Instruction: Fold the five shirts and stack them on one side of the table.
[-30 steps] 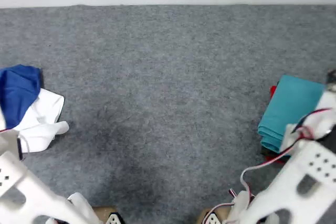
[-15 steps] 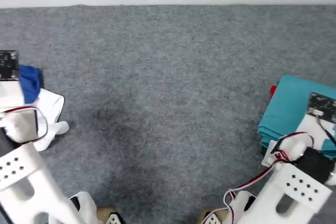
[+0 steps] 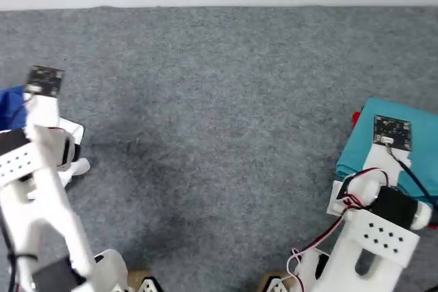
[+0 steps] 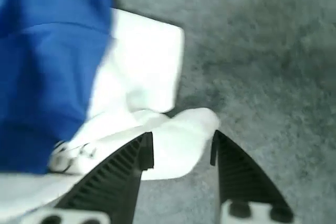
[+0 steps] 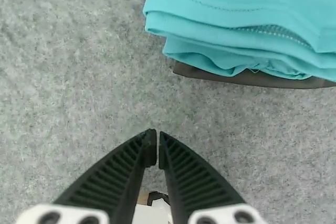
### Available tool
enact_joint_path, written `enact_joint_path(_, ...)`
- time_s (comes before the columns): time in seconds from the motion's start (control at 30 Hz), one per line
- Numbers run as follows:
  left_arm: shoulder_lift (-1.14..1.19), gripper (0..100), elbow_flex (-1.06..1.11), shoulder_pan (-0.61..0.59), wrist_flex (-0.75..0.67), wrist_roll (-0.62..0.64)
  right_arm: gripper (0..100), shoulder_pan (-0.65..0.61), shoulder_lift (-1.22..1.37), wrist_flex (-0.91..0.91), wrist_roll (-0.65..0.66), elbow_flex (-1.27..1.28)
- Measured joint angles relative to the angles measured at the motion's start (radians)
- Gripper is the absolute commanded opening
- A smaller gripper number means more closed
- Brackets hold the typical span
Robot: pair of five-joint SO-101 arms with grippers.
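A loose blue shirt lies on a crumpled white shirt at the table's left edge, seen from above as blue shirt and white shirt. My left gripper hovers open above a white sleeve end, with the left arm over this pile. On the right a folded teal shirt tops a stack, with a dark shirt under it and a red edge showing. My right gripper is shut and holds nothing, just in front of the stack's near edge.
Grey felt covers the whole table, and its far edge meets a pale wall. The right arm stands over the near corner of the teal shirt.
Both arms have moved lower. The left one now hangs over the white and blue shirts, the right one over the front of the teal stack.
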Motion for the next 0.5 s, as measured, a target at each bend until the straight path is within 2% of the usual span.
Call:
enact_joint_path(0.23,0.258,19,-0.133,0.034,0.006,-0.011,1.2,0.0,0.0,-0.012,0.026,0.025)
enact_joint_path(0.5,0.488,18,-0.334,0.034,0.117,-0.049,1.2,0.0,0.0,-0.012,0.028,0.025)
